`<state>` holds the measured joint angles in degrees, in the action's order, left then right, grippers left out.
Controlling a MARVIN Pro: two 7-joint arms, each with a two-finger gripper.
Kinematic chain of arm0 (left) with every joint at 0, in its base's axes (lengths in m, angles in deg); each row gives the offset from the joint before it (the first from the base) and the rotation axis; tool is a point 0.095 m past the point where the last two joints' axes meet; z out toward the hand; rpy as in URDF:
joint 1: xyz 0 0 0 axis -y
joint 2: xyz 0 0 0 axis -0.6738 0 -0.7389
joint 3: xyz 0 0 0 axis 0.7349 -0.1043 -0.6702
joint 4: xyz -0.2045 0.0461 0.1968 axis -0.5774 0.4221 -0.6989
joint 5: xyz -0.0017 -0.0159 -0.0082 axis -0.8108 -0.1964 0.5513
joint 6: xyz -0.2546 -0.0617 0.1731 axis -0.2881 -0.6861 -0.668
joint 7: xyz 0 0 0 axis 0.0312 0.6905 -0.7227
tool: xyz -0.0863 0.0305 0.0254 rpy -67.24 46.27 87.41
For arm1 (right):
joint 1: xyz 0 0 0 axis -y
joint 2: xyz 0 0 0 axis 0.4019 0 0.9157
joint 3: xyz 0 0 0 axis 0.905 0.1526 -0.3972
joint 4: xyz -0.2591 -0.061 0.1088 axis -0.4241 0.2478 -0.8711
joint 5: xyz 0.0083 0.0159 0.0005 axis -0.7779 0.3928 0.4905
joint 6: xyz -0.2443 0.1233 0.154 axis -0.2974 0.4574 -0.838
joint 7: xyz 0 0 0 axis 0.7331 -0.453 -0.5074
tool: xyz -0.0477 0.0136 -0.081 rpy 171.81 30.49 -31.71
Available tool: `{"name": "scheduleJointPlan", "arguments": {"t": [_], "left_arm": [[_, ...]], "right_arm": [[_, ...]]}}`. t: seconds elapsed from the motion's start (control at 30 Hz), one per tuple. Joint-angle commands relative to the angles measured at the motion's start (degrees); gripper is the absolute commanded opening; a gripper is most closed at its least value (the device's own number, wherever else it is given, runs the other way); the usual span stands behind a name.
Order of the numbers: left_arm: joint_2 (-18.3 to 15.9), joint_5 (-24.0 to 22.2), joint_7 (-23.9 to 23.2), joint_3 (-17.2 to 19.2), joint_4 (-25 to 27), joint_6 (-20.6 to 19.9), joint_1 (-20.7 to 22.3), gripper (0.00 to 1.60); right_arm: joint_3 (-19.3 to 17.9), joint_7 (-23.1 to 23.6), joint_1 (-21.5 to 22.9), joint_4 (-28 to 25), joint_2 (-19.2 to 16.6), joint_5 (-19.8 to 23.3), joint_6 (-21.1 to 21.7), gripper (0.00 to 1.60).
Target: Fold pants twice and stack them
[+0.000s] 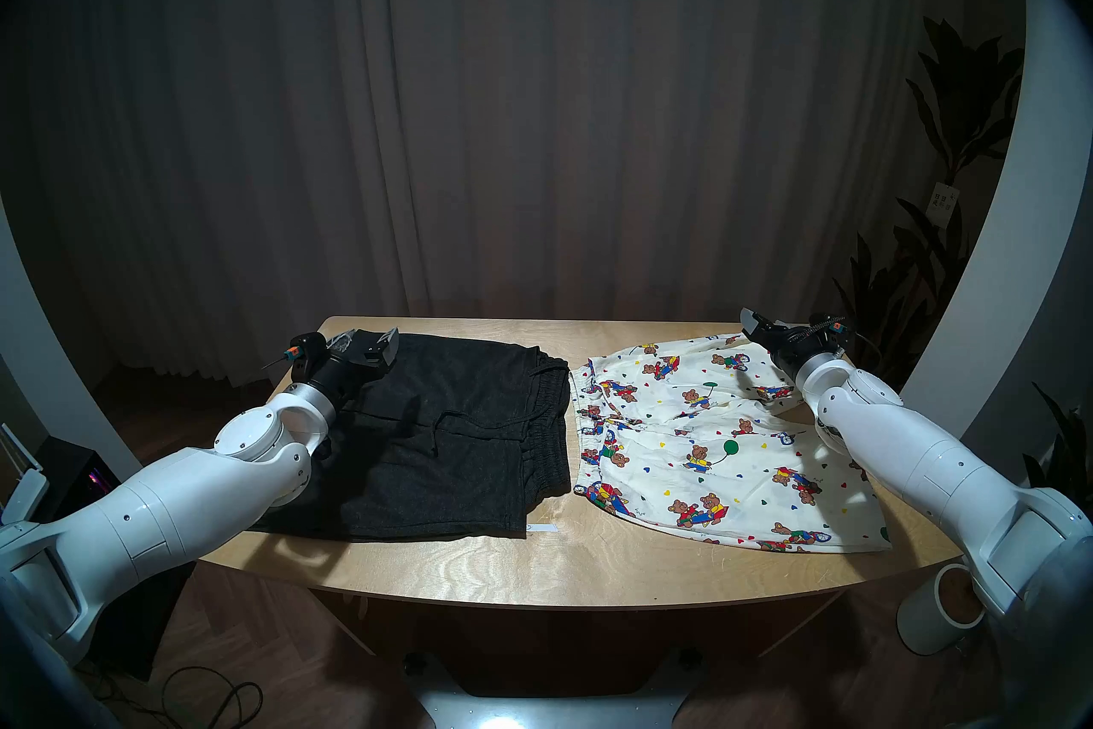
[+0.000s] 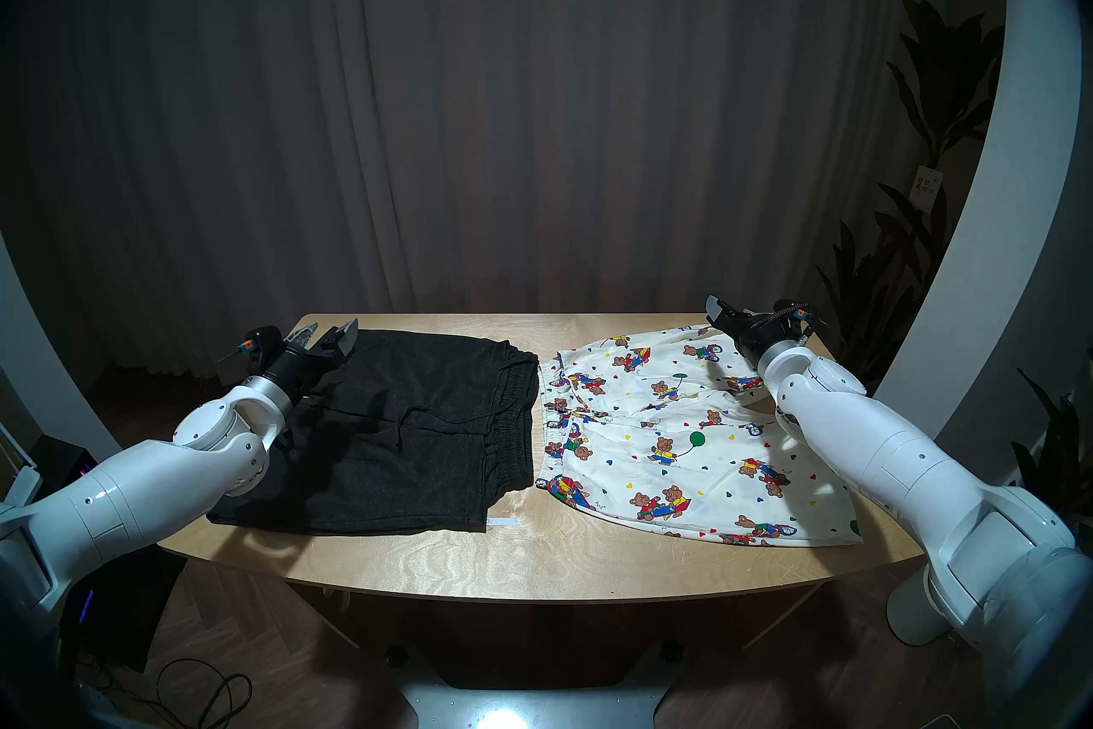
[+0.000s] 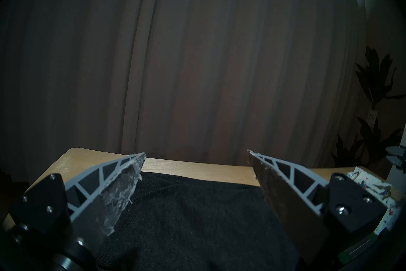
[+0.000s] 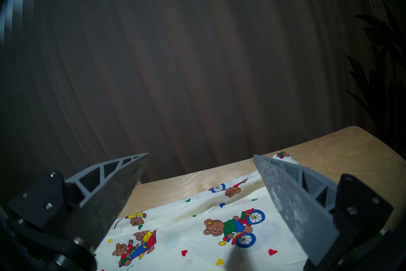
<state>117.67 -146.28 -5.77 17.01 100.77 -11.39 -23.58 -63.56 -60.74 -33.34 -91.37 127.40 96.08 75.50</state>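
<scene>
Two pairs lie flat on the tabletop (image 1: 449,574), side by side and waistband to waistband. The black shorts (image 1: 437,450) sit on the left, drawstring loose across the ribbed band; the bear shorts (image 1: 710,444) spread out on the right, their far leg a little rumpled. The two look to be just touching at the waistbands, though the dim light makes that hard to call. The left gripper (image 3: 196,159) hovers above the far edge of the black shorts, jaws wide apart, nothing between them. The right gripper (image 4: 201,158) hangs level over the far corner of the bear shorts, jaws spread wide and empty too.
</scene>
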Motion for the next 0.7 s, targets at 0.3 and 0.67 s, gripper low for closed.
{"name": "scheduleJointPlan", "arguments": {"t": [0.3, 0.67], "left_arm": [[-3.5, -21.1, -2.3, 8.9, 2.8, -1.5, -1.3, 1.60], [-6.5, -35.0, -8.2, 12.6, 3.1, -9.9, -2.4, 1.60]], "right_arm": [[-7.1, -6.7, 3.3, -5.1, 4.4, 16.8, 11.5, 1.60], [-12.8, -17.0, 1.2, -9.7, 4.4, 30.7, 17.5, 1.60]]}}
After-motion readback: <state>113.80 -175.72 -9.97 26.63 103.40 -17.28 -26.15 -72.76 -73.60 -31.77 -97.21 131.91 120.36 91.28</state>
